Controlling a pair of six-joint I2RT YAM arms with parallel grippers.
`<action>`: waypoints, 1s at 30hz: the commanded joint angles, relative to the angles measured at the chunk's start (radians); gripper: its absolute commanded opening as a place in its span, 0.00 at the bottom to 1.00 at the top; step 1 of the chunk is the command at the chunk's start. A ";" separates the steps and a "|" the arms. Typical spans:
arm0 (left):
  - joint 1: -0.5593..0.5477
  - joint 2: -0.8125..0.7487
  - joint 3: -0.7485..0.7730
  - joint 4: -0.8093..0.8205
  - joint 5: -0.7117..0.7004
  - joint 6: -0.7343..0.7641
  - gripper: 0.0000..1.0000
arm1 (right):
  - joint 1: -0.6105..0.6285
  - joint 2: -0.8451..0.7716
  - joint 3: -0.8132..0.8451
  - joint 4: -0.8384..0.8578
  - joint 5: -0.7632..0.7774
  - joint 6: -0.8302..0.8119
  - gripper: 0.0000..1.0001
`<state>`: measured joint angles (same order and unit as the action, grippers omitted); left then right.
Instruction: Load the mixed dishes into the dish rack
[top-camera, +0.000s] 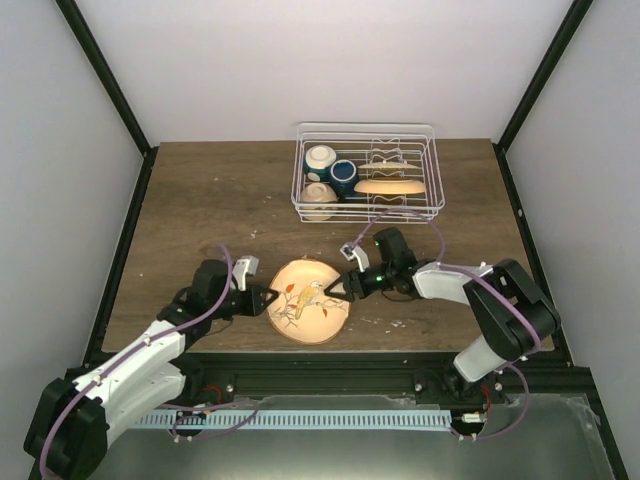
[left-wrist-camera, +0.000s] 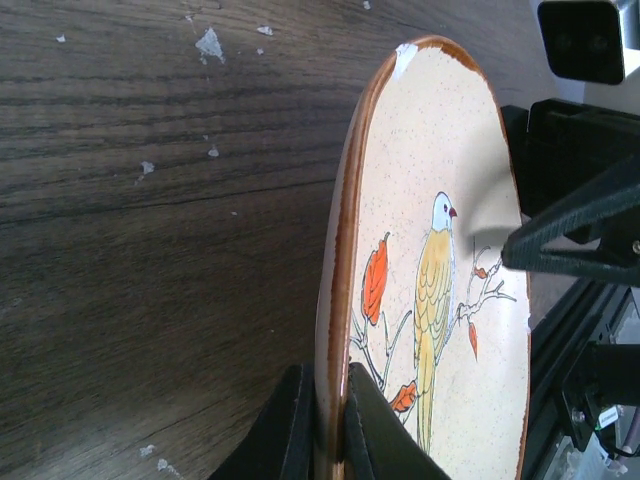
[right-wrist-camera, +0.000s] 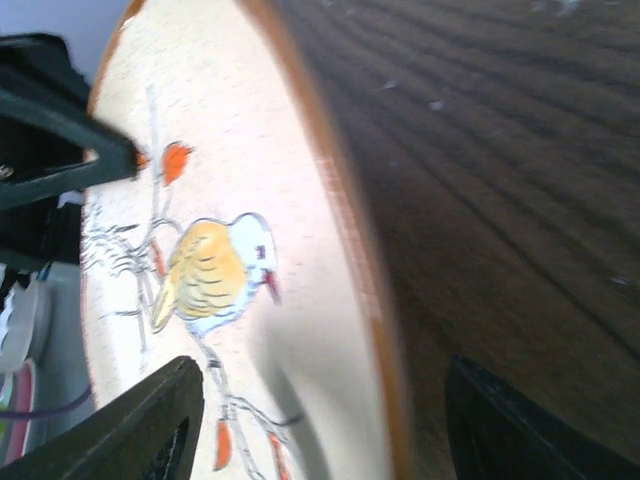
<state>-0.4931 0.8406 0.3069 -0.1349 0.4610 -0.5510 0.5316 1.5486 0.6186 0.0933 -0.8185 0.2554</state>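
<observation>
The bird plate (top-camera: 308, 300), cream with a brown rim and a painted bird on a branch, is held near the front edge of the bench (top-camera: 200, 200), between the two arms. The left gripper (top-camera: 268, 298) meets it at 9 o'clock, pinched closed on the rim. The left wrist view shows this, with one finger (left-wrist-camera: 290, 435) under the edge and the other on the face. The right gripper (top-camera: 337, 289) sits at 2 o'clock of the plate, spread wide. The right wrist view shows the rim passing between its parted fingers (right-wrist-camera: 150, 420) without a clear touch. The plate doesn't rest flat but is lifted. At 1 o'clock, well apart, stands the dish rack (top-camera: 365, 126), holding two cream bowls (top-camera: 320, 158) (top-camera: 319, 196), a blue cup (top-camera: 343, 176) and an orange plate (top-camera: 390, 186), whose pattern is too small to read.
</observation>
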 joint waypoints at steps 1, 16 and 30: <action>0.004 -0.012 0.049 0.155 0.071 -0.029 0.00 | 0.036 0.017 0.031 0.077 -0.117 0.008 0.64; 0.005 0.011 0.031 0.192 0.054 -0.029 0.00 | 0.076 0.053 0.087 0.052 -0.222 -0.034 0.18; 0.005 0.000 0.062 0.104 0.025 -0.028 0.47 | 0.076 -0.037 0.161 -0.124 -0.065 -0.140 0.01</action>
<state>-0.4797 0.8646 0.3069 -0.0803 0.4519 -0.5617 0.5949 1.5883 0.7120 0.0090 -0.9363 0.1802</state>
